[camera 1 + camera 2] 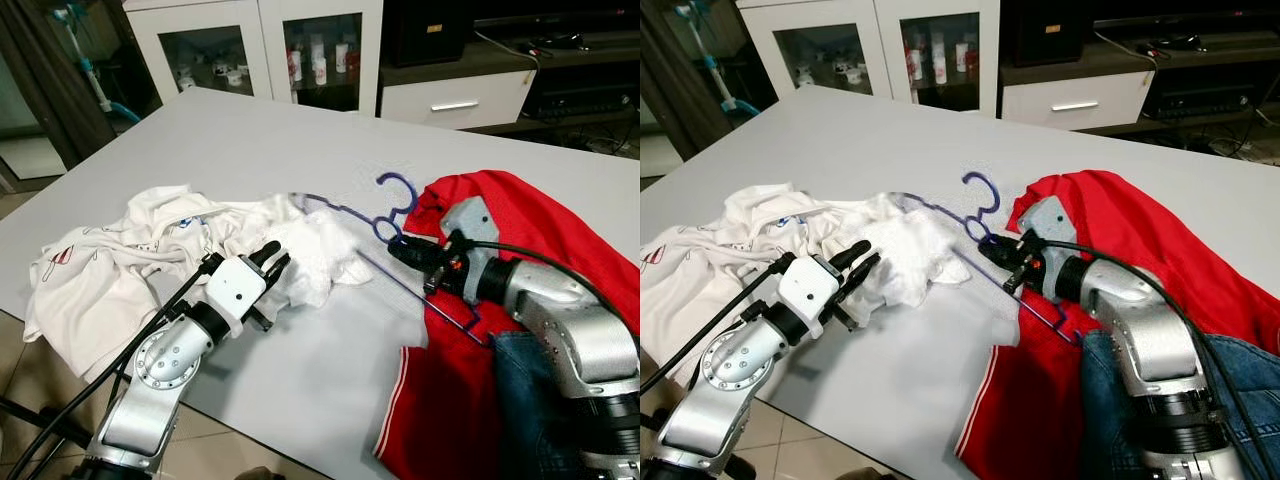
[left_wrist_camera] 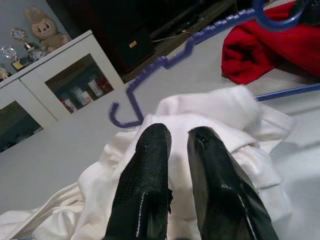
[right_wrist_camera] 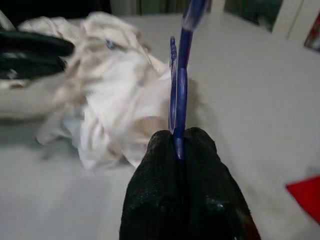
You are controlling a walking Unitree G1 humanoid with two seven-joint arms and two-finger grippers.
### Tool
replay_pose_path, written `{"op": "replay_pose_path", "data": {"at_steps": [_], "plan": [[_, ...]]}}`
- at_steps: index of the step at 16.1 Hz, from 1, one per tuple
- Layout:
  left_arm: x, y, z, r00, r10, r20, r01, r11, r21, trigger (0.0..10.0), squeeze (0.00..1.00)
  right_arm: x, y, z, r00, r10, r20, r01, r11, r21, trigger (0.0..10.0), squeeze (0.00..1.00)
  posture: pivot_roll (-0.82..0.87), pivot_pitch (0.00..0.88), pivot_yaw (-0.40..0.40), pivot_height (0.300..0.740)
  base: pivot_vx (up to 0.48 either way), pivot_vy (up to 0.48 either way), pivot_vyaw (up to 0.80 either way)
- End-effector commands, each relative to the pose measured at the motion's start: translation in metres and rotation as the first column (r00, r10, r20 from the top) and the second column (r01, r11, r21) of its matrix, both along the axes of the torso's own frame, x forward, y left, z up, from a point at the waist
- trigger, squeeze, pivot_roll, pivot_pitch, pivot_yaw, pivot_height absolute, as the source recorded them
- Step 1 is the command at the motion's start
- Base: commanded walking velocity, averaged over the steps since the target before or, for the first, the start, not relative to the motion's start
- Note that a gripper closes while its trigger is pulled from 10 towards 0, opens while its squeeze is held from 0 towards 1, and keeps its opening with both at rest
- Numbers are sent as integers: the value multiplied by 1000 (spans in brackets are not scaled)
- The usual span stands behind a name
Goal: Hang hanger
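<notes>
The right claw [image 1: 396,247] is clamped on the thin blue plastic hanger [image 1: 400,205], which is held above the grey desk [image 1: 250,130] between the crumpled white shirt [image 1: 150,250] and the red garment [image 1: 520,220]. The left claw [image 1: 272,258] hovers near that white shirt, fingers narrowly parted around nothing.

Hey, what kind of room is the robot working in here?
Probably a home living room: a white glass-door cabinet with bottles, a dark media unit behind, and clothes like a white shirt on the grey table.
</notes>
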State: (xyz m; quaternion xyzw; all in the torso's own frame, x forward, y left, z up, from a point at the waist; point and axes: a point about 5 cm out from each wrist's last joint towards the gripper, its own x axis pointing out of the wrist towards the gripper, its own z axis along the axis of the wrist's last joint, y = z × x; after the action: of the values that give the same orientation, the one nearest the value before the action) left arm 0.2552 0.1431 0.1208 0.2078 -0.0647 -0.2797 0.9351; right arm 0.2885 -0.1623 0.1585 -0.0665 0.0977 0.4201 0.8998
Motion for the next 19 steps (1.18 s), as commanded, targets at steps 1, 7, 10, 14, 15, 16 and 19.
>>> {"op": "replay_pose_path", "data": {"at_steps": [1, 7, 10, 14, 15, 16, 19], "plan": [[1, 0, 4, 1000, -1, 27, 1, 1000, -4, 10000, 0, 8, 0, 9, 999, -21, 48, 19, 999, 31, 0, 0, -46, 1, 79, 740, 0, 0, 0], [0, -8, 6, 999, 28, 38, -25, 995, -92, 10000, 0, 27, -1, 15, 978, -172, 119, 149, 972, 179, 0, 0, -33, 0, 51, 740, 0, 0, 0], [2, -14, 7, 999, 31, 45, -26, 992, -121, 10000, 0, 40, -5, 25, 934, -314, 168, 262, 926, 272, 0, 0, -35, 0, 44, 740, 0, 0, 0], [7, -18, 11, 997, 47, 56, -37, 985, -168, 10000, 0, 43, -3, 29, 924, -334, 188, 274, 918, 286, 8980, 0, -38, 0, 40, 740, 0, 0, 0], [8, -20, 13, 997, 58, 57, -46, 980, -195, 10000, 0, 45, 0, 29, 921, -340, 189, 278, 915, 292, 10000, 0, -38, 0, 41, 740, 0, 0, 0], [10, -23, 15, 995, 83, 54, -68, 968, -243, 10000, 0, 46, 4, 27, 916, -355, 187, 289, 907, 306, 10000, 0, -36, 0, 40, 740, 0, 0, 0], [11, -27, 16, 993, 114, 29, -99, 944, -315, 10000, 0, 45, 10, 21, 912, -373, 171, 305, 895, 324, 10000, 0, -34, 0, 40, 740, 0, 0, 0]]}}
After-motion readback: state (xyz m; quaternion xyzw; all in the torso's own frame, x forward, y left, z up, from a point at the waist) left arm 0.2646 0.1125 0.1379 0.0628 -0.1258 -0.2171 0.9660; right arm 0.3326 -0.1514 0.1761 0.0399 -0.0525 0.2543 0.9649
